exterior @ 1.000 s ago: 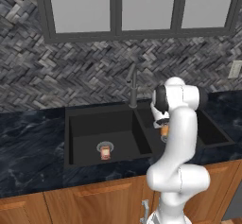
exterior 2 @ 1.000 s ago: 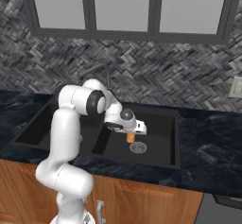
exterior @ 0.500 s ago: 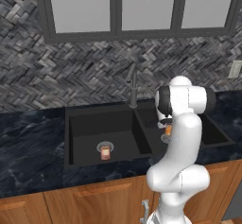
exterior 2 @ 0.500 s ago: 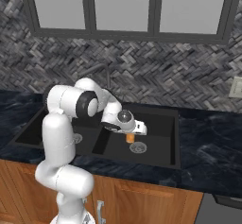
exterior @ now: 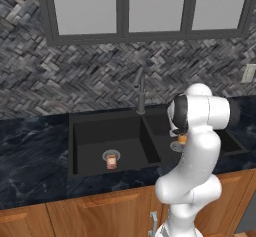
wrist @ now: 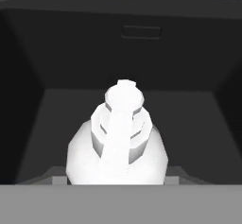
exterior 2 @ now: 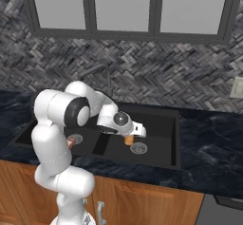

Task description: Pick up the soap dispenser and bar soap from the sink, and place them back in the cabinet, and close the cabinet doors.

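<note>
Since a second ago the arm's elbow has drawn back away from the wall, while the gripper [exterior 2: 129,138] has stayed low over the right basin of the sink [exterior 2: 156,160]. Its jaws are clamped on the soap dispenser [exterior 2: 128,140], the orange bottle just above the round drain [exterior 2: 138,147]. The white pump top [wrist: 122,119] sits close under the hand. The bar soap [exterior: 111,162] rests on the left basin's drain.

Matt black sink [exterior: 90,131]; glossy veined dark stone counter [exterior: 30,156]; warm wood cabinet fronts [exterior: 100,213]; rough herringbone stone wall [exterior: 90,76].
</note>
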Controlling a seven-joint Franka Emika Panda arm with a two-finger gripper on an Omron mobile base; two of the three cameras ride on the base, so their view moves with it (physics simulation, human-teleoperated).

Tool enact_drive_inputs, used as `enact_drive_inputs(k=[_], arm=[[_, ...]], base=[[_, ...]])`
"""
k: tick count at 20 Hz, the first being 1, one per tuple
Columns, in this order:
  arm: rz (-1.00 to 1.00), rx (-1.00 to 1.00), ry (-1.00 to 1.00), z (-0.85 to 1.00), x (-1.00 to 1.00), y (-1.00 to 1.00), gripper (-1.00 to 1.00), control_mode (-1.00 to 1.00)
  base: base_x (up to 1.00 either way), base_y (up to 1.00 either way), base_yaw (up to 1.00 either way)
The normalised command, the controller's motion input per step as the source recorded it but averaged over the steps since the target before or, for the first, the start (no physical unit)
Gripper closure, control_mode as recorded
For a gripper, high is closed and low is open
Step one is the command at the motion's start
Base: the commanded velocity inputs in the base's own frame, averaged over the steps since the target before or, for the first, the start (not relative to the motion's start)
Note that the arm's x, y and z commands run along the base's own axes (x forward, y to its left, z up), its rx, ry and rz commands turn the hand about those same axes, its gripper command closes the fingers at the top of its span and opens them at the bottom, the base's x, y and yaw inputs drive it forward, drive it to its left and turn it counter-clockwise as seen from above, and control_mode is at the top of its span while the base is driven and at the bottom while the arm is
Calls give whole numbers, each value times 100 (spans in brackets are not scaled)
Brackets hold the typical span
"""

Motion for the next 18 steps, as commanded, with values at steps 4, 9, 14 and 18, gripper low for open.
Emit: enact_drive_inputs(k=[4, 9, 14, 18], arm=[[-3, 0, 0, 26, -23, 0, 100, -100], [-6, 0, 0, 34, -21, 6, 100, -100], [-3, 0, 0, 37, -25, 0, 100, -100], [0, 0, 0, 47, -13, 0, 100, -100]], base=[[0, 0, 0], [0, 0, 0], [0, 0, 0], [0, 0, 0]])
